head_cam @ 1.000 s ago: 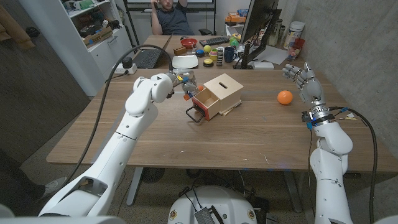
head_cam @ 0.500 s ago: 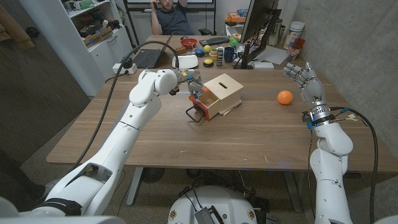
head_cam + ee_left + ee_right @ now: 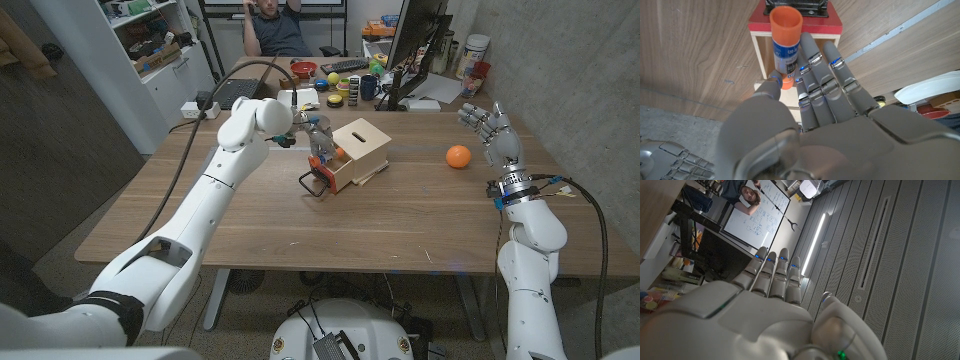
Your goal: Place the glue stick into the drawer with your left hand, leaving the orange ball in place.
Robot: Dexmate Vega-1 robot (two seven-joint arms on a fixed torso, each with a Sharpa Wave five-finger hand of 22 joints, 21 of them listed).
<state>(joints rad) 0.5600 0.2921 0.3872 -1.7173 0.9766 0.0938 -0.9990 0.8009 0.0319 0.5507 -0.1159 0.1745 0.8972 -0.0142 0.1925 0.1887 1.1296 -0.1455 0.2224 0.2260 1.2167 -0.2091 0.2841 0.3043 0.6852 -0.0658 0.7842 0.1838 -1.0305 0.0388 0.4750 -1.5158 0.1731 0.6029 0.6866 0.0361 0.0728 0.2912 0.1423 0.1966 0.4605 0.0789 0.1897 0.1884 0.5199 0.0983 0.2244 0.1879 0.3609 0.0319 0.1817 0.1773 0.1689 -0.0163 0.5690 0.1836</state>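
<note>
Hiding drawer (image 3: 795, 30) interior: glue stick (image 3: 786, 42)

Glue stick poised over open drawer at counter's middle

The left hand (image 3: 312, 132) holds the orange-capped glue stick (image 3: 786, 37) above the small wooden box's red-fronted drawer (image 3: 331, 170); the orange ball (image 3: 458, 157) sits well right on the wooden counter (image 3: 250, 225), near the raised right hand (image 3: 490, 128).

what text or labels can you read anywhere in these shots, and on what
None reads clearly.
Glue stick, held by the left hand over the open drawer: blue label with white print, too blurred to read.
Whiteboard behind the person: handwriting, too small to read.
Orange ball: no marking visible.
</note>
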